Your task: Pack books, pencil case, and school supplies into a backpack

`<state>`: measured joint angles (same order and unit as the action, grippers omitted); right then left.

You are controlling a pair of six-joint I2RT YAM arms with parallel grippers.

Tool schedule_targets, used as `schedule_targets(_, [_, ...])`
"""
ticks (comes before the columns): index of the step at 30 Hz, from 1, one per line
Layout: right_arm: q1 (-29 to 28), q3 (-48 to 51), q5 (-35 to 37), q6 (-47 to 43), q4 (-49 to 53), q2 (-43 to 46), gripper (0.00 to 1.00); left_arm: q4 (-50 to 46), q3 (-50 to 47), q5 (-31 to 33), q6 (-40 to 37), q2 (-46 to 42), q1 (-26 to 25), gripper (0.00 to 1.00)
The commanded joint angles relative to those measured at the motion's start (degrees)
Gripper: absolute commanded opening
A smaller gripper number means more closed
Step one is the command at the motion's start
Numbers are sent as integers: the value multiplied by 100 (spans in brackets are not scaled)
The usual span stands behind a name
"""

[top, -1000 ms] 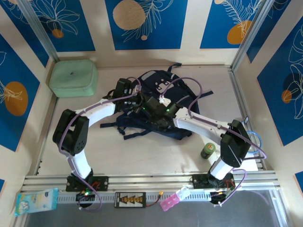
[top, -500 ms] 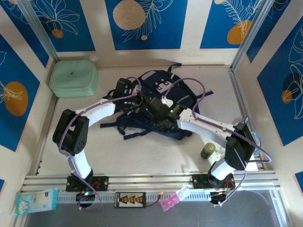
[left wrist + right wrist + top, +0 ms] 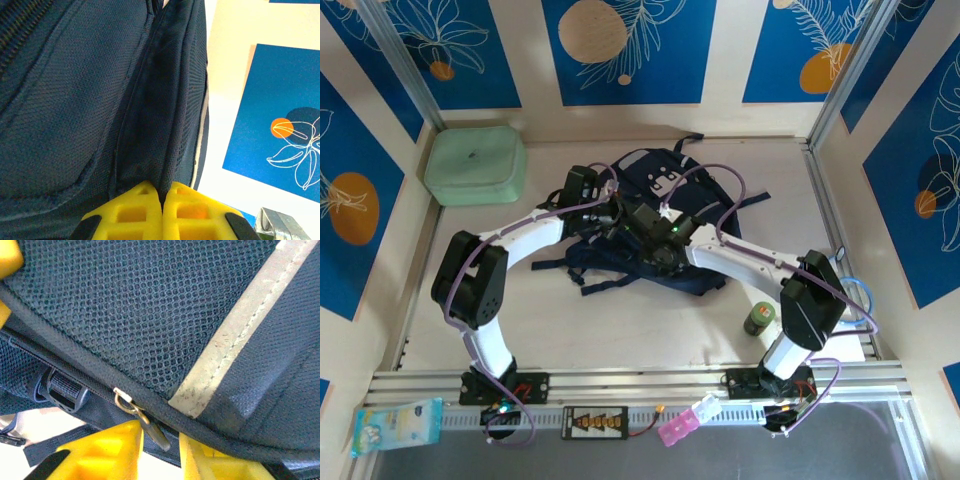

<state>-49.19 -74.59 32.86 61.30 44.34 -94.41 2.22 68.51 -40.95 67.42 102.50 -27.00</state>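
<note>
The navy backpack (image 3: 665, 200) lies flat mid-table, straps trailing left. My left gripper (image 3: 616, 214) sits at its left edge. In the left wrist view the yellow fingers (image 3: 137, 205) of the left gripper (image 3: 162, 190) are shut on a fold of the backpack's (image 3: 75, 100) fabric. My right gripper (image 3: 642, 236) hovers over the bag's near side. In the right wrist view the right gripper (image 3: 161, 434) is open a little. A dark zipper pull (image 3: 151, 427) on a brass ring hangs between its fingers, below the pale stripe (image 3: 235, 335). Books and pencil case are out of view.
A mint-green boxy case (image 3: 475, 165) stands at the back left corner. A small green jar (image 3: 759, 319) sits by the right arm's base. A wipes packet (image 3: 395, 424) and a pink item (image 3: 682, 424) lie on the front rail. Side walls are close.
The right arm's elbow swung out to the right and came back, its gripper staying on the backpack's near side. The left arm and the backpack have not moved.
</note>
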Motion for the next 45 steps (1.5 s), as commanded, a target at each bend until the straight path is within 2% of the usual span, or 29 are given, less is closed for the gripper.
schedule_targets(1, [58, -266, 177, -116, 60, -191, 24, 539, 65, -247, -75, -151, 55, 0])
schedule_targets(6, [70, -349, 167, -236, 61, -317, 21, 611, 110, -307, -61, -107, 62, 0])
schedule_targets(11, [72, -233, 169, -234, 101, -268, 12, 504, 112, -214, -131, -104, 96, 0])
schedule_targets(16, [6, 323, 360, -19, 179, 191, 10, 71, 114, 146, -600, -49, 345, 0])
schedule_targets(21, [10, 916, 470, 405, 672, 699, 9, -32, 54, 178, -796, 109, 529, 0])
schedule_targets(26, [202, 1430, 416, 469, 664, 1130, 9, -324, 141, 221, -1057, 243, 551, 0])
schedule_targets(34, [554, 1179, -65, -621, 97, 988, 13, -395, 131, 112, -1125, 233, 547, 0])
schedule_targets(45, [703, 1133, -599, -1459, -363, 788, 24, -468, 127, 70, -1206, 279, 547, 0])
